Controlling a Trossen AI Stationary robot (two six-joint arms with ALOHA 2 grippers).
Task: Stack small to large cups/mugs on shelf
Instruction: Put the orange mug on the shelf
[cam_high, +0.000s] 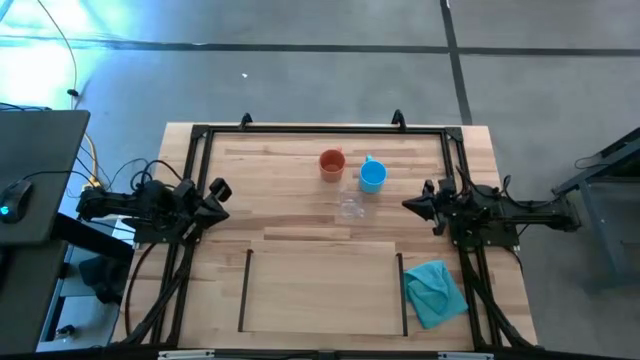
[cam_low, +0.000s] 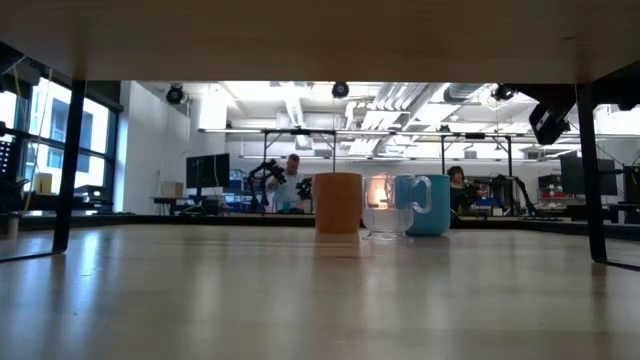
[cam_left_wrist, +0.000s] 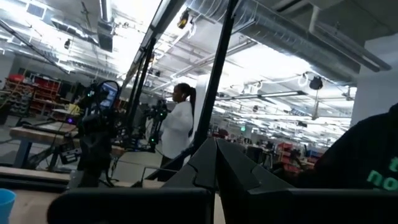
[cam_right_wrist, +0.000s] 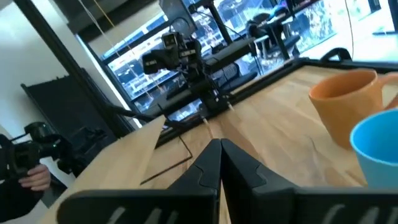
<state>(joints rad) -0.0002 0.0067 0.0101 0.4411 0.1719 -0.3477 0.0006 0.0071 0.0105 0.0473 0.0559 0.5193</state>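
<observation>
Standing loose on the desk (cam_high: 300, 215) are all three vessels: the orange mug (cam_high: 332, 164), the blue mug (cam_high: 372, 176) just beside it, and the clear glass cup (cam_high: 351, 207) near both, none nested in another. The shelf (cam_high: 320, 290), the pale panel between two black strips, lies nearer the desk's front edge, well apart from them, with nothing on it. So I judge nothing done yet: nesting and placing all remain. My left gripper (cam_high: 218, 190) waits at the desk's left side, jaws together and empty; my right gripper (cam_high: 412, 203) sits near the blue mug, jaws together too, holding nothing. A teal cloth (cam_high: 435, 291) lies beside the shelf.
</observation>
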